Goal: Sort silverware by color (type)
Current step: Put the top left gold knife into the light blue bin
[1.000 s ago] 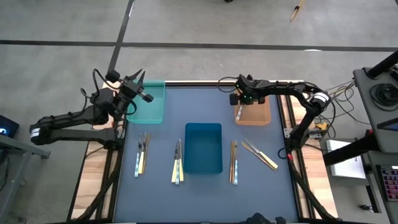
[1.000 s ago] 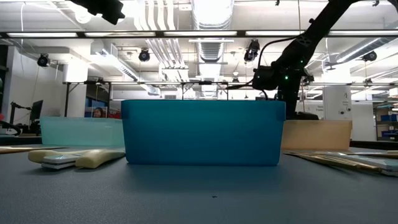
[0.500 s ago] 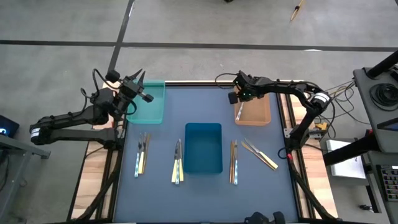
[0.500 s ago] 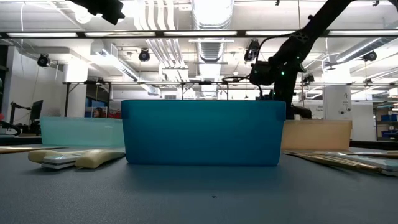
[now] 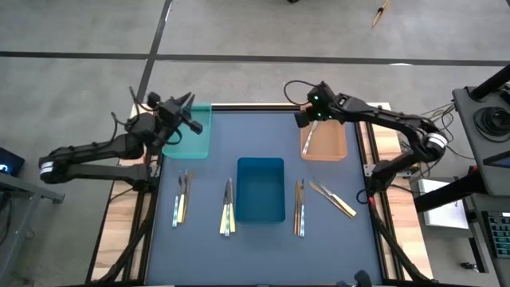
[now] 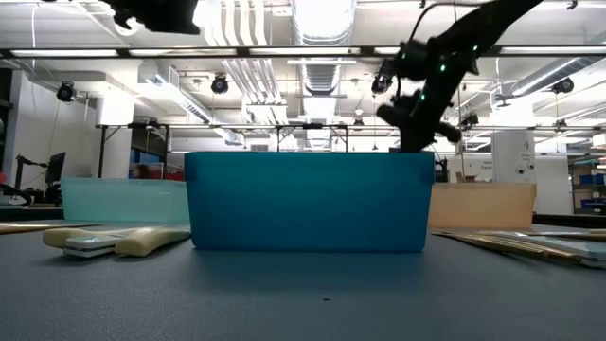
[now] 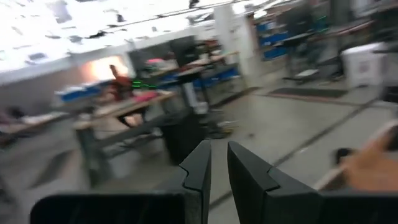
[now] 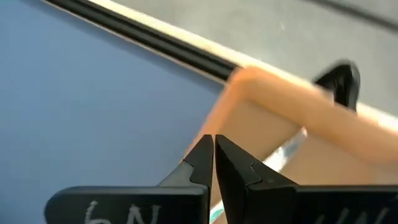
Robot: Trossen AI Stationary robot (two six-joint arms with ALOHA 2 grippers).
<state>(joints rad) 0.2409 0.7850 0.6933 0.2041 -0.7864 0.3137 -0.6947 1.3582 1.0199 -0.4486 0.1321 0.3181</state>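
The silverware lies in small groups on the blue mat: one at the left, one (image 5: 229, 209) beside the blue tray (image 5: 260, 189), one (image 5: 300, 209) on its other side, and a slanted one (image 5: 333, 198) farther right. A silvery utensil (image 5: 307, 142) lies in the orange tray (image 5: 327, 143) along its left wall. My right gripper (image 5: 303, 121) hangs shut and empty above that tray's far left corner, pointing slantwise down. My left gripper (image 5: 191, 119) hovers level over the teal tray (image 5: 195, 139), fingers nearly together, holding nothing.
The three trays stand in a spread: teal at the far left, orange at the far right, blue in the middle nearer the front. In the low view the blue tray (image 6: 310, 201) blocks the middle. Open mat lies along the near edge.
My right gripper has risen from just over the orange tray to well above its far left corner, rolling as it went and staying shut. My left gripper has rolled about its own pointing line and otherwise stayed in place. The silverware has not moved.
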